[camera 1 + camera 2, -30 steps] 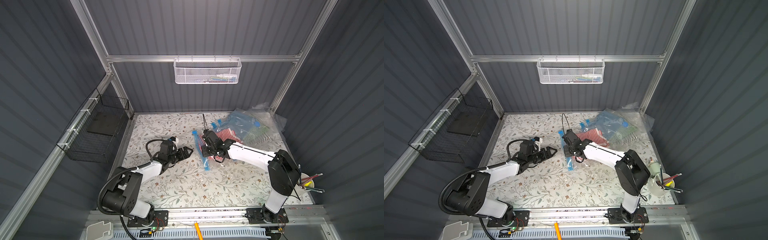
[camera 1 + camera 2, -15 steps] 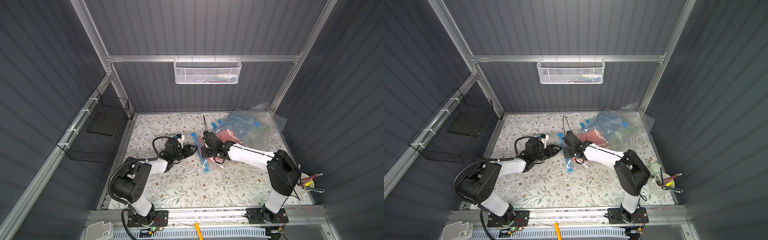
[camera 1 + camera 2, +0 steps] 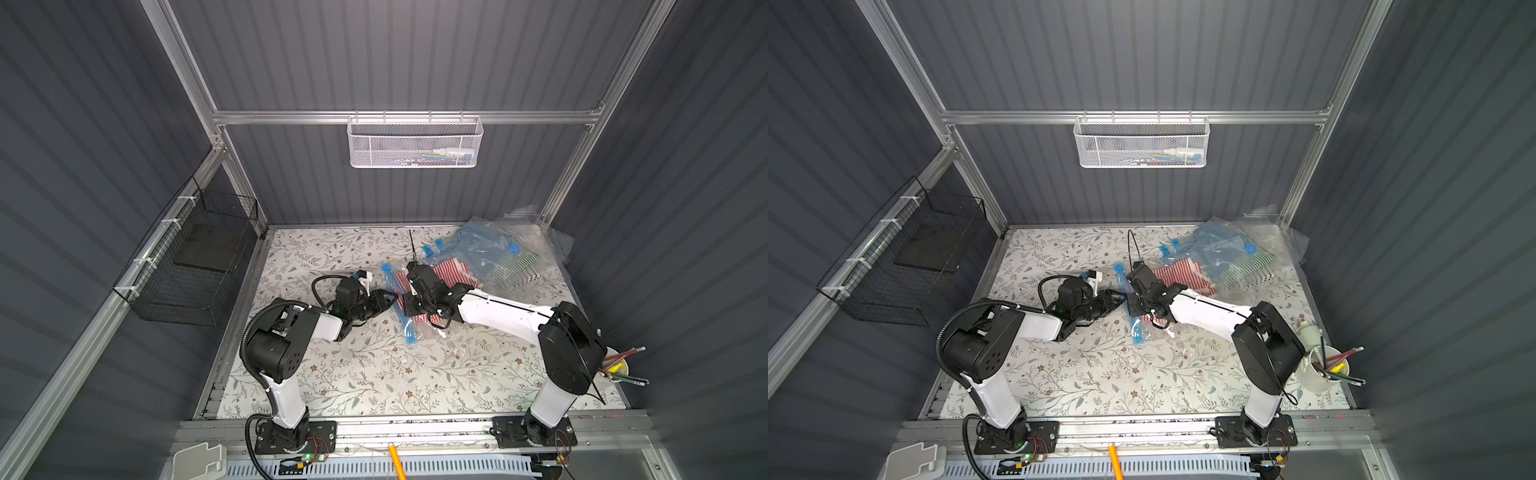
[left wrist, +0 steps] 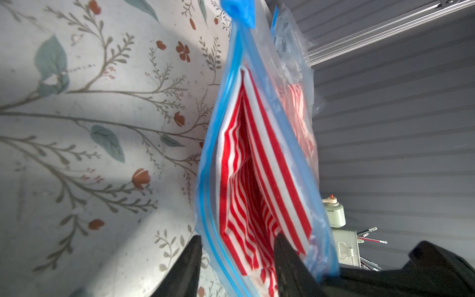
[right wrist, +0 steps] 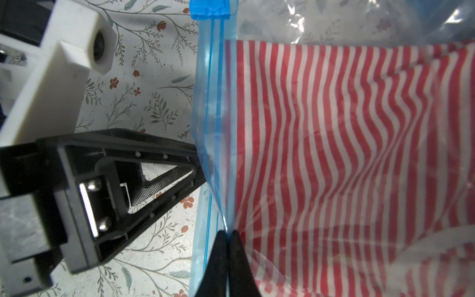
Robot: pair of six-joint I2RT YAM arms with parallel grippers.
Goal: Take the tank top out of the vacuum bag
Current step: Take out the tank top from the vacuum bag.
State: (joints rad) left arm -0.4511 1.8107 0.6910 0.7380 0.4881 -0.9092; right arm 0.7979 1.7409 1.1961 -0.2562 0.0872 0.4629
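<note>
Evidently the right claw (image 5: 227,237) is pressed together on the upper lip of the clear, crinkly plastic vacuum bag (image 5: 209,102) with its blue zip strip, lifting it so the mouth gapes. Inside lies the red-and-white striped, soft knit tank top (image 4: 246,180), folded and wholly within. The left claw (image 4: 237,237) is partly spread, 1 finger under the bag's lower lip against the floral table (image 4: 102,128), 1 inside against cloth, probably to pinch the fabric.

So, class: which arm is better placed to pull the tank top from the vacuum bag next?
Probably left. The left gripper is at the mouth of the vacuum bag, jaws apart around the striped tank top. The right gripper is shut on the bag's blue lip.
</note>
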